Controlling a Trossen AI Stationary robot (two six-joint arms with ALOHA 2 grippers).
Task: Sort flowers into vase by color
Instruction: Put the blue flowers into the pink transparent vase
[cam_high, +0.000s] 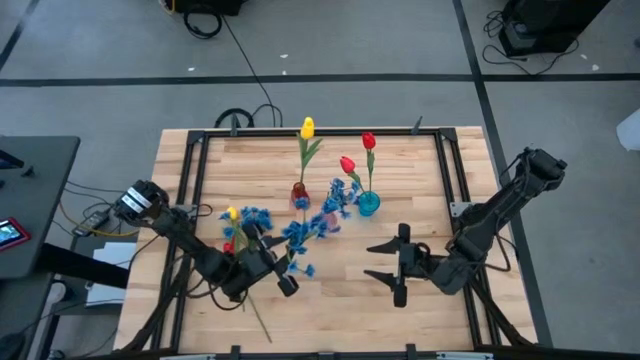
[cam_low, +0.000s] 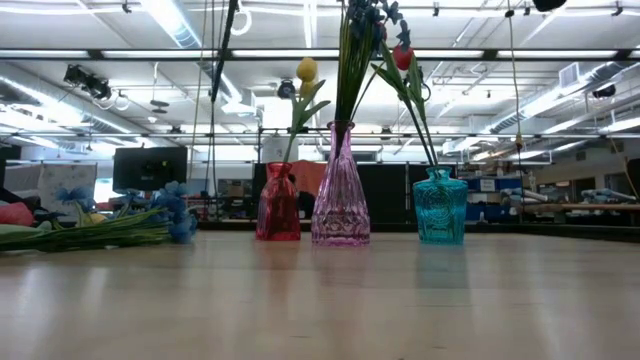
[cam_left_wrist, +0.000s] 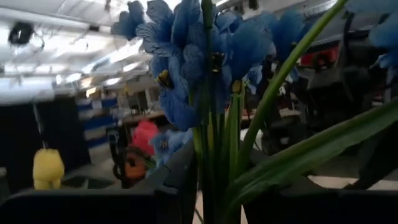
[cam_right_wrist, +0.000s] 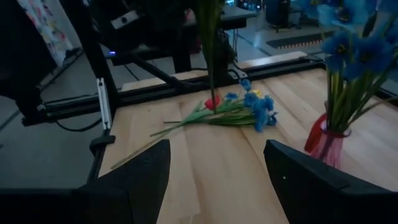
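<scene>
My left gripper (cam_high: 272, 268) (cam_left_wrist: 217, 202) is near the table's left front, shut on a bunch of blue flowers (cam_high: 298, 236) (cam_left_wrist: 186, 68). My right gripper (cam_high: 369, 260) (cam_right_wrist: 214, 180) hovers open at right front, holding nothing. A pile of flowers (cam_high: 240, 222) (cam_low: 95, 232) (cam_right_wrist: 233, 112) lies flat on the table's left side: blue blossoms, a yellow tulip and a red one. The red vase (cam_high: 299, 192) (cam_low: 278, 205) holds a yellow tulip, the pink vase (cam_low: 340, 190) (cam_right_wrist: 326, 143) blue flowers, the teal vase (cam_high: 368, 203) (cam_low: 440, 207) red tulips. My left gripper pinches the blue bunch by its green stems (cam_left_wrist: 214, 168), just below the blossoms, between its two fingers. The blossoms stand beyond the fingers. The stem's lower part (cam_right_wrist: 211, 74) hangs down over the pile; it looks lifted clear of the table.
The three vases stand in a row across the table's middle. A black metal frame (cam_high: 195, 190) runs along the table's edges. Bare wood (cam_high: 340, 300) lies between the two grippers and along the near edge.
</scene>
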